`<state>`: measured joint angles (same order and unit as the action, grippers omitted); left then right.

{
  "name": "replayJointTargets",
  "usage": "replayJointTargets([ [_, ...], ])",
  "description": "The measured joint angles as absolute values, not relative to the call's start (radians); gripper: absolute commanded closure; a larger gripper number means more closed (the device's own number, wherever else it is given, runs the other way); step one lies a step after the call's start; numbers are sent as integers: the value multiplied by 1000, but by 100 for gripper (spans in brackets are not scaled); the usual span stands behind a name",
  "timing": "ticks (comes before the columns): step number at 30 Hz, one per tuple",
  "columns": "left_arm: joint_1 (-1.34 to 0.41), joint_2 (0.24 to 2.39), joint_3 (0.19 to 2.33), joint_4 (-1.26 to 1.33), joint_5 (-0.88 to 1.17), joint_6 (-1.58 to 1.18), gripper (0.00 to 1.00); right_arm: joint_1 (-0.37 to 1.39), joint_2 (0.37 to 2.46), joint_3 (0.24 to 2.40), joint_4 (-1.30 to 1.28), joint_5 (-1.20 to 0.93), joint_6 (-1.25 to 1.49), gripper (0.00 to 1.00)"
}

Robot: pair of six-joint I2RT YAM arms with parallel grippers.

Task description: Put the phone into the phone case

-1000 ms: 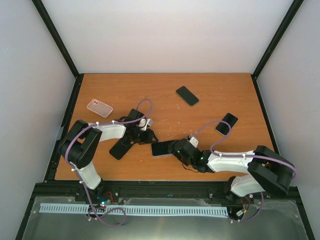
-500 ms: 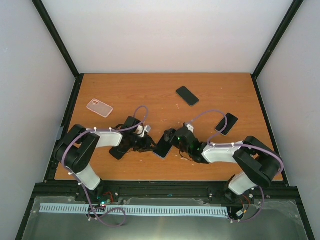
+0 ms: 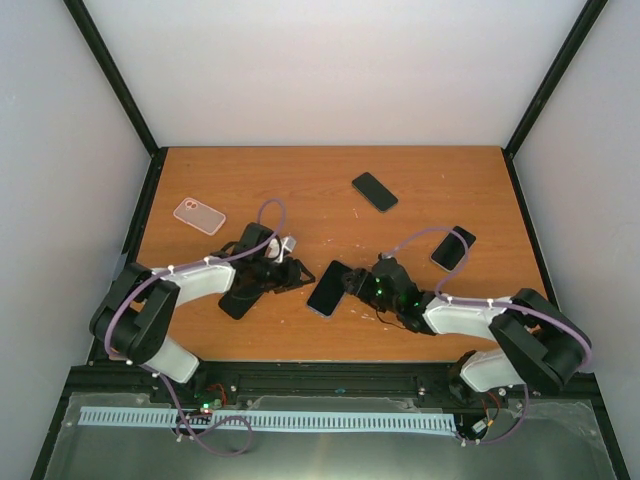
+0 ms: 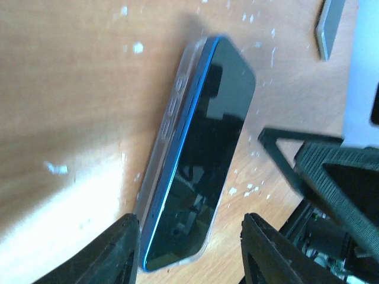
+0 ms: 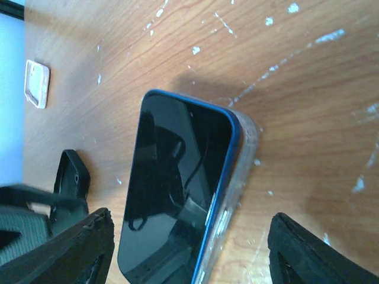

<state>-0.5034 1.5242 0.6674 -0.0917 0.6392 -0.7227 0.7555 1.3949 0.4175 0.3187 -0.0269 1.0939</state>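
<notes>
A second ago the blue-edged phone (image 4: 204,154) lay crosswise in front of my right arm. Now it lies screen up on the worktop (image 4: 65,94) between my two arms, resting in the clear case (image 4: 167,127). My right fingers are closing. They are still spread, one on each side of the phone's near end, touching neither side. My left fingers (image 4: 115,254) have lifted a little and are part open, beside the phone's left long side. One pad sits just beside the case's corner, and I cannot tell whether it touches.

Nothing is pinching the phone, so it stays put by its own weight. Along one long side the blue rim stands above the clear wall, so I judge the phone is laid in the case but not snapped home on that edge. A press down there looks like what remains. The pale case (image 3: 199,215) at the far left and the two black phones (image 3: 374,191) (image 3: 453,247) lie well apart from all this.
</notes>
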Motion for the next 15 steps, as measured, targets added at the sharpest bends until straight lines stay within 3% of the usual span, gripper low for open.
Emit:
replayJointTargets([
  [4,-481,1557,730,-107,639,-656,52,776,1361,412,261,-10,1124,35],
  [15,-477,1716,767,-94,726,-565,72,796,1533,466,372,-18,1180,39],
])
